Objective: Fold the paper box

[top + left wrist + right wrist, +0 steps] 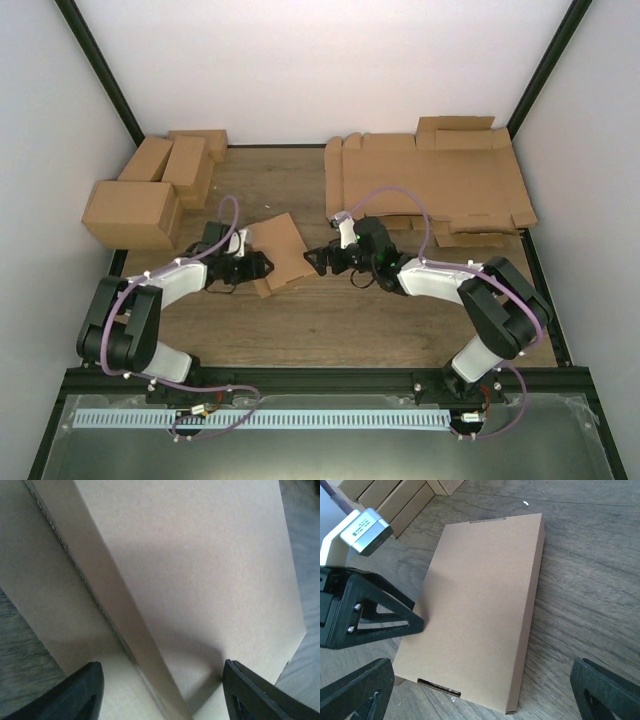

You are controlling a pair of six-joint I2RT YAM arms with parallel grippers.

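Left jaws spread over the left edge of the paper box [480, 605], its side flap still out; right jaws gape nearby.

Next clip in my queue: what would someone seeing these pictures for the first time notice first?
The eye lands first on the flat brown paper box lying mid-table between the two arms. The left gripper is at its near left edge and the right gripper faces it from the right, jaws wide. After that come the pile of flat sheets at the back right and the cluster of finished boxes at the back left.
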